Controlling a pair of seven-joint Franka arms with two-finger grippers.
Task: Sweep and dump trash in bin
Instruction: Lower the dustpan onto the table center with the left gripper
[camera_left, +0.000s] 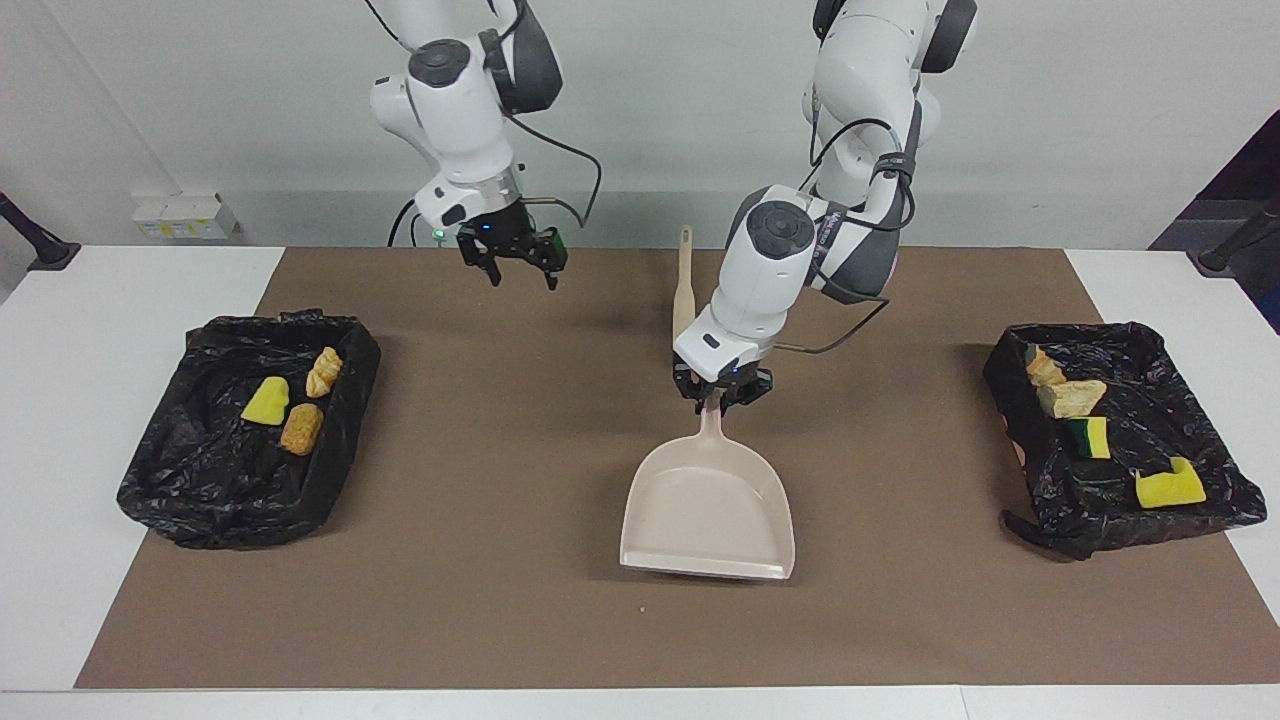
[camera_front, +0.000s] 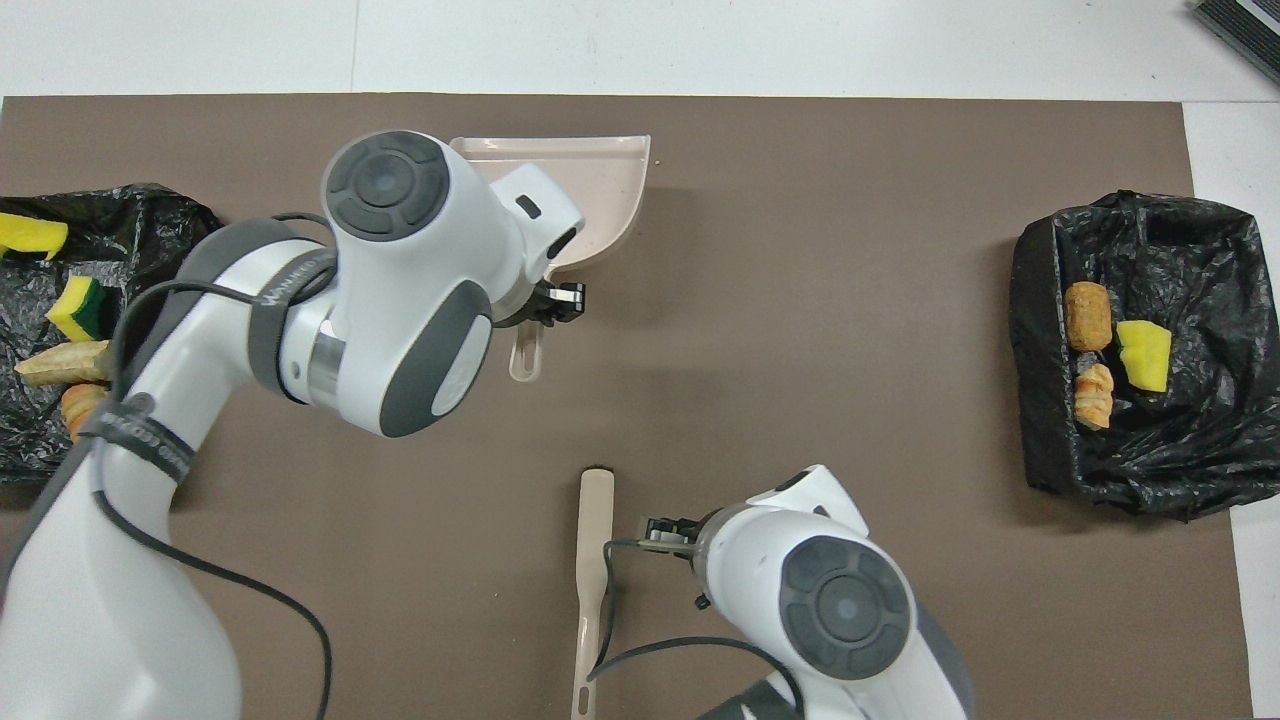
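Your left gripper (camera_left: 722, 398) is clamped on the handle of the beige dustpan (camera_left: 708, 510), over the middle of the brown mat (camera_left: 500, 620). The pan hangs from that grip with its wide mouth pointing away from the robots, and you can see nothing inside it.

Your right gripper (camera_left: 510, 262) is raised over the mat's edge nearest the robots, toward the right arm's end, with its fingers spread apart and nothing between them. The hand brush (camera_front: 592, 560) lies flat on the mat beside it, apart from it, handle toward the robots and dark bristles toward the dustpan.

All the trash you can see is in the two black-lined bins. The bin at the right arm's end (camera_left: 250, 500) holds a yellow sponge scrap (camera_left: 266, 402) and two bread-like chunks (camera_left: 302, 428). The bin at the left arm's end (camera_left: 1180, 350) holds two bread-like pieces (camera_left: 1070, 398) and two sponge scraps, one yellow-and-green and one plain yellow.
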